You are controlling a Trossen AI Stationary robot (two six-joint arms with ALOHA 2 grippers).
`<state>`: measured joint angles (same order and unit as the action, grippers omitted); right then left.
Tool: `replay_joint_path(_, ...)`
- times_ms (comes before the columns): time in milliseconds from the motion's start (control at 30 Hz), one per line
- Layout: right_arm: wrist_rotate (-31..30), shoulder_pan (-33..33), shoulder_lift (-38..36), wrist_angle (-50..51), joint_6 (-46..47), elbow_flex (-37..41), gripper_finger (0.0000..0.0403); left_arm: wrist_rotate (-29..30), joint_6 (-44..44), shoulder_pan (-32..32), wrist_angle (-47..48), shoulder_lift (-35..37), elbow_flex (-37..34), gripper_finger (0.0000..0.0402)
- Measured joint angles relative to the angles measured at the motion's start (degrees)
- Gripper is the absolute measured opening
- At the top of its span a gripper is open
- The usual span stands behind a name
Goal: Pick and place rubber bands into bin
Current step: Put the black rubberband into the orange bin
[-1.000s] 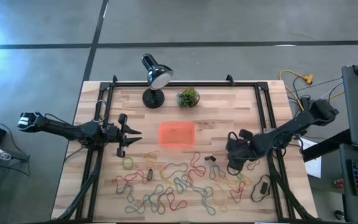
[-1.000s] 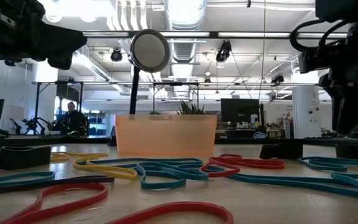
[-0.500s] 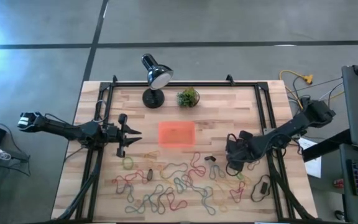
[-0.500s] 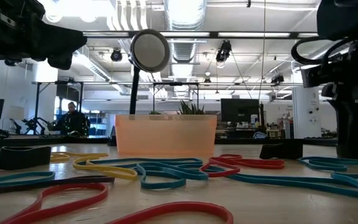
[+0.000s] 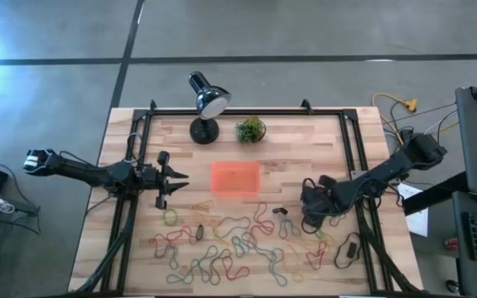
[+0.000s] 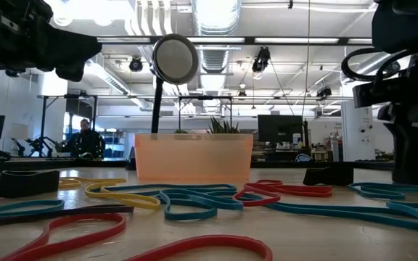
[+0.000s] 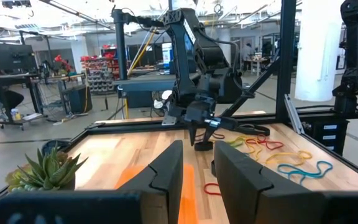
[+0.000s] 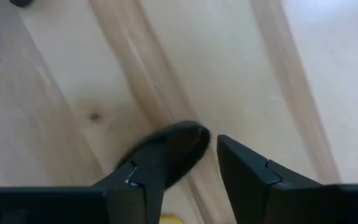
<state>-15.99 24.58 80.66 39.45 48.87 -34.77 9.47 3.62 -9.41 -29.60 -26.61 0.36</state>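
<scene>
wooden tabletop, bin at centre frame, rubber bands strewn across lower centre. right gripper has dropped onto the boards at the pile's right edge, fingers parted, nothing caught yet. left gripper waits centre-left, slightly parted, empty.

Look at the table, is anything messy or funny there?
Yes. Lots of rubber bands lie tangled across the front of the table instead of in the bin, which looks empty from above. The lamp and plant stand upright, and nothing looks broken.
</scene>
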Motion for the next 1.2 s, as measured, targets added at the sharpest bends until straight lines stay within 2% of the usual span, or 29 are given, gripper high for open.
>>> replay_joint_path(200,0.6,0.0,-0.1,-3.7,-0.2,1.8,0.0093,0.0,-0.1,0.0,0.0,0.0,0.0,0.0077)
replay_joint_path(433,1.1,0.1,-0.1,-3.6,-2.7,0.9,0.0015,0.0,-0.2,0.0,0.0,0.0,0.0,0.0077)
replay_joint_path(700,-4.5,0.0,-0.3,-3.6,-7.0,-2.1,0.0009,0.0,-0.2,0.0,0.0,0.0,0.0,0.0077)
replay_joint_path(833,-11.0,0.0,-0.3,-3.8,-12.5,-5.9,0.0009,0.0,-0.2,0.0,0.0,0.0,0.0,0.0077)
replay_joint_path(967,-22.1,-0.2,-0.2,-5.0,-20.2,-10.3,0.0009,0.3,-0.2,0.0,0.0,0.0,0.0,0.0077)
replay_joint_path(1067,-29.3,-1.3,-0.2,-9.8,-27.4,-12.3,0.0009,1.5,-0.2,0.0,0.0,0.0,0.0,0.0077)
replay_joint_path(1200,-30.4,-4.7,-0.1,-21.9,-38.5,-12.8,0.0009,1.9,-0.2,0.0,0.0,0.1,0.0,0.0077)
